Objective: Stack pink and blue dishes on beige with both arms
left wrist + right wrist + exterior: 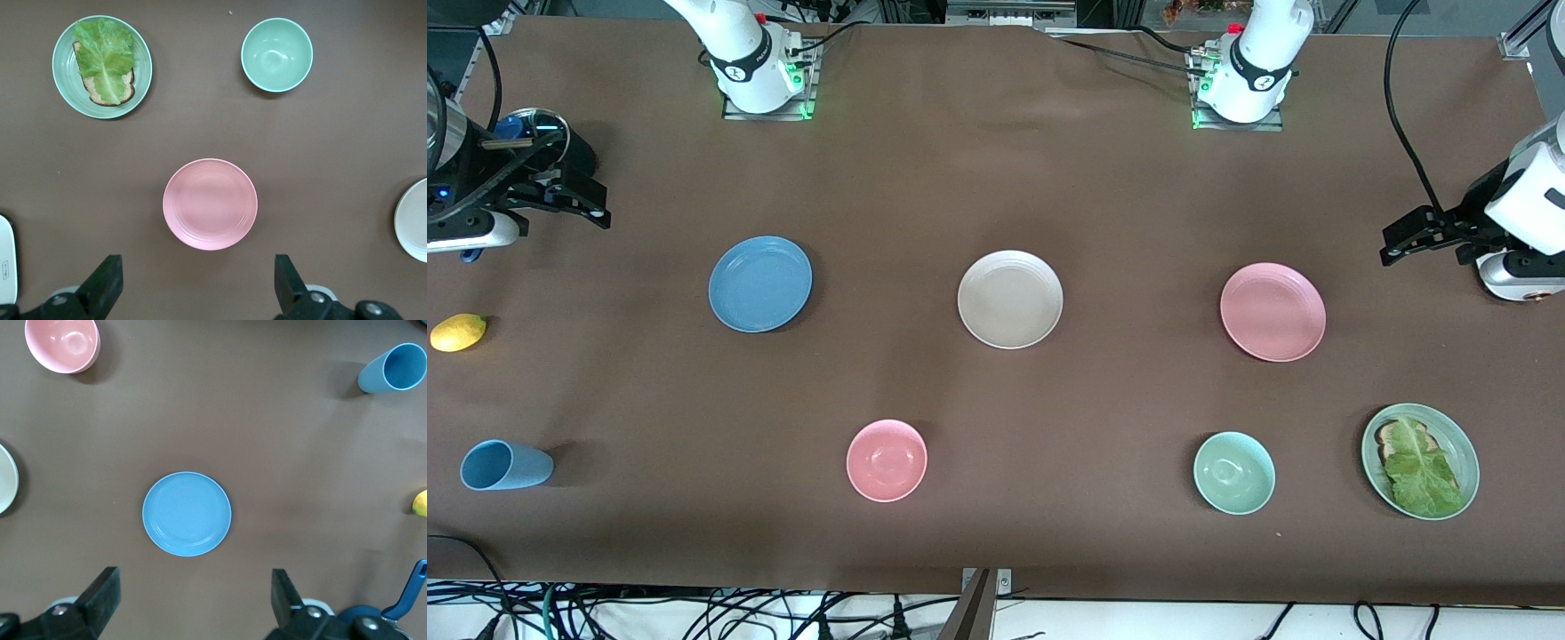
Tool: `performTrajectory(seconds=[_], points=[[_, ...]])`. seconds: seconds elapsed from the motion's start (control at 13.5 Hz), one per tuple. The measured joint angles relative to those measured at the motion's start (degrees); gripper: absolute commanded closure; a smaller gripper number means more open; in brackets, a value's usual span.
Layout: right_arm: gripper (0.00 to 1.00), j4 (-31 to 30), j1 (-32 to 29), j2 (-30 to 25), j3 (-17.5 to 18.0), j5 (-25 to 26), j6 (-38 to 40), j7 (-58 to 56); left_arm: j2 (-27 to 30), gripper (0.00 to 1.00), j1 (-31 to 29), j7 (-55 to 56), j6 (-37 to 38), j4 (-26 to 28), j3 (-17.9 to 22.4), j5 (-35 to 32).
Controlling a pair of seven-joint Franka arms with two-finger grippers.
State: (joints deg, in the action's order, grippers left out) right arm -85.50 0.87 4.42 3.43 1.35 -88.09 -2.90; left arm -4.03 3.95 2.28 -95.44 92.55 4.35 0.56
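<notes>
Both tools open, aloft – left tool (193, 287), right tool (193, 603).

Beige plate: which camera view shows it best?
The front view: the beige plate shows whole and unobstructed there, lying between the blue plate and the pink plate. Each wrist view catches only a sliver of it at the picture's edge.

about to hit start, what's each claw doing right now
Left claw: open, empty, above the pink plate.
Right claw: open, empty, above the blue plate.
</notes>
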Motion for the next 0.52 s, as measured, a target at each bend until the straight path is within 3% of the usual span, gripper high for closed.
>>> performTrajectory(seconds=[0.52], points=[[0.0, 0.0, 0.0, 0.0, 0.0, 0.0, 0.0, 0.0, -6.2, 0.0, -4.2, -3.0, -0.1, 0.0, 0.3, -0.2]])
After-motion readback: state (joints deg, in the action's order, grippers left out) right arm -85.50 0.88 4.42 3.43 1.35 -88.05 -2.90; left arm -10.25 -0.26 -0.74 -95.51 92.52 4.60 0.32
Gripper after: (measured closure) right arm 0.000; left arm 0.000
